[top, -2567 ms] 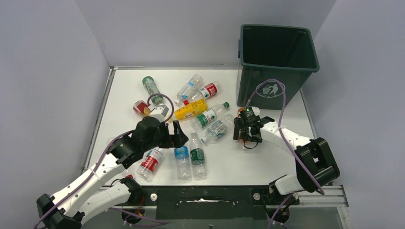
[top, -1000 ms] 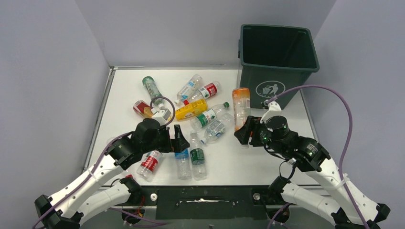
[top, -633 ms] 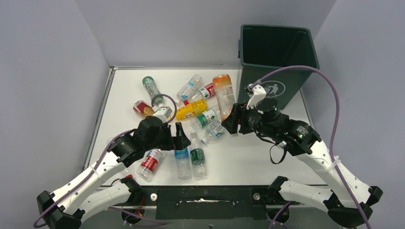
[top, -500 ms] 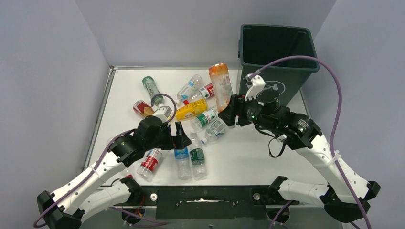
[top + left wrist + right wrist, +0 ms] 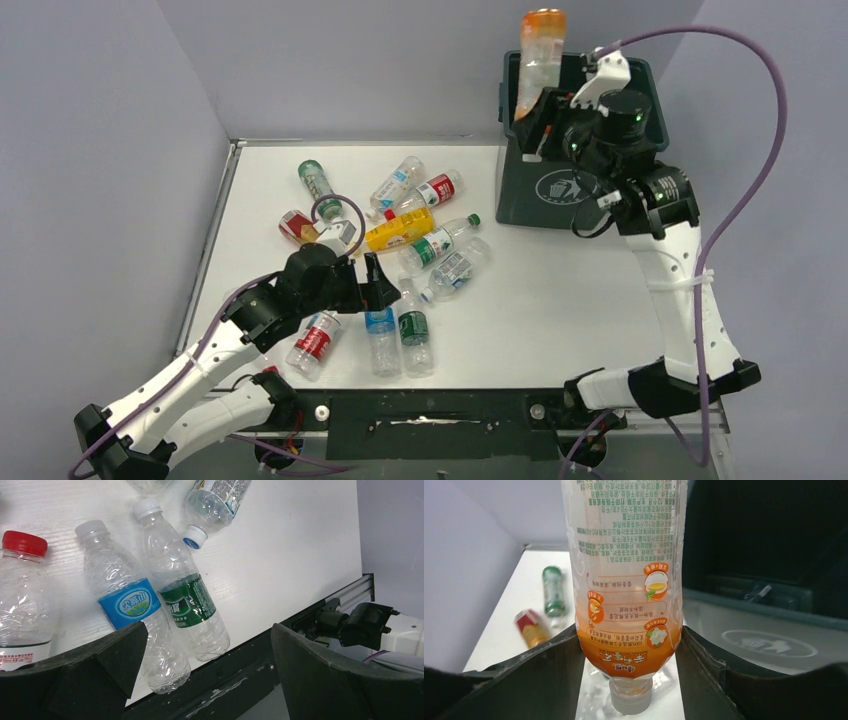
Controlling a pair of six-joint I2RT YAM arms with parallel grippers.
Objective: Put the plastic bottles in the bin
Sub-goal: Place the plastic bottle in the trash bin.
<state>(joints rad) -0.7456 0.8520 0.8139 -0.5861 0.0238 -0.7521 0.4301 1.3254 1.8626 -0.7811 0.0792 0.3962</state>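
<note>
My right gripper is shut on an orange-labelled bottle, held high at the near left rim of the dark green bin. In the right wrist view the orange-labelled bottle sits cap-down between my fingers, with the bin to the right. Several plastic bottles lie on the table: a yellow one, a blue-labelled one and a green-labelled one. My left gripper is open and empty, well above these two; they also show as blue-labelled and green-labelled.
More bottles lie in a loose cluster at mid-table: a green one, red-labelled ones and a clear one. Grey walls close in the table on the left and back. The table's near edge rail runs below my left gripper.
My right arm has lifted the orange-labelled bottle from the table near the cluster up and right to the bin's near left rim. My left arm has hardly moved.
</note>
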